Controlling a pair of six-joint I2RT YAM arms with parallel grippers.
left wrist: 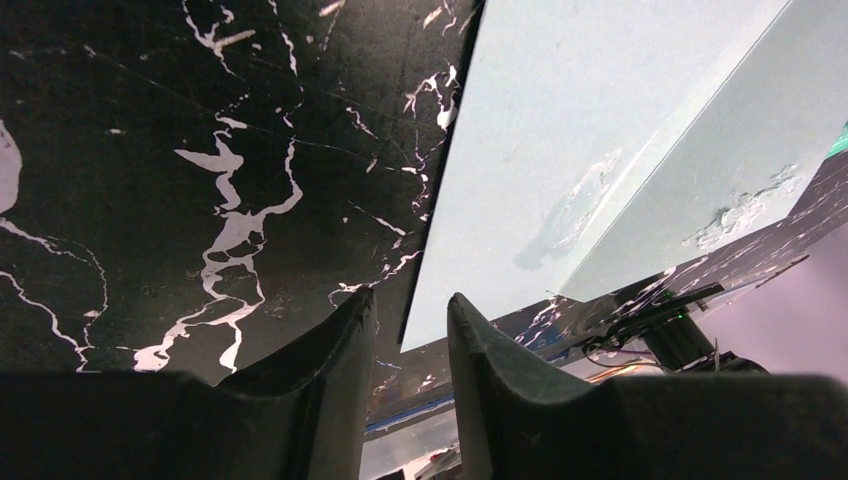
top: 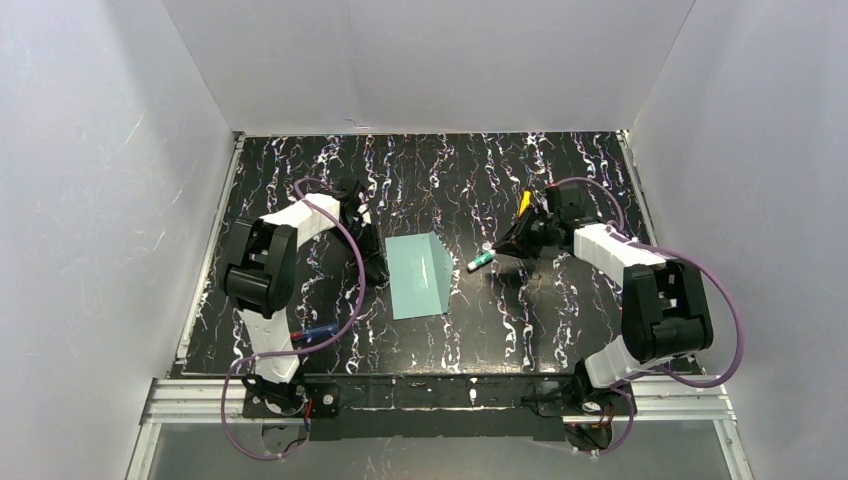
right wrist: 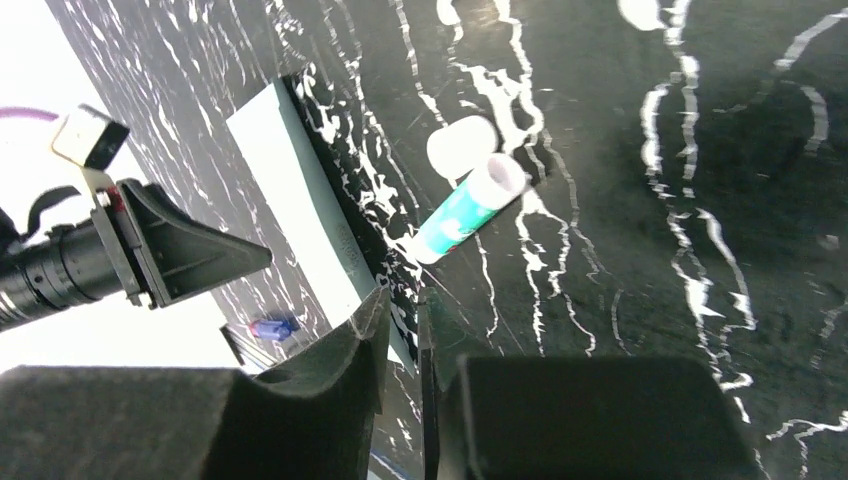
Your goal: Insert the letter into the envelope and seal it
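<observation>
The envelope (top: 417, 274), creased pale-teal paper, lies mid counter (top: 450, 170), cropped in the left wrist view; left fingers (left wrist: 320, 370) and right fingers (right wrist: 340, 370) stand slightly apart, empty.

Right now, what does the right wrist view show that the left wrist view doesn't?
Right wrist only: the whole glue stick lying on the table, a white cap beside it. Left wrist only: smears on the envelope, seen close up. Both: the teal envelope and the black marbled table.
</observation>
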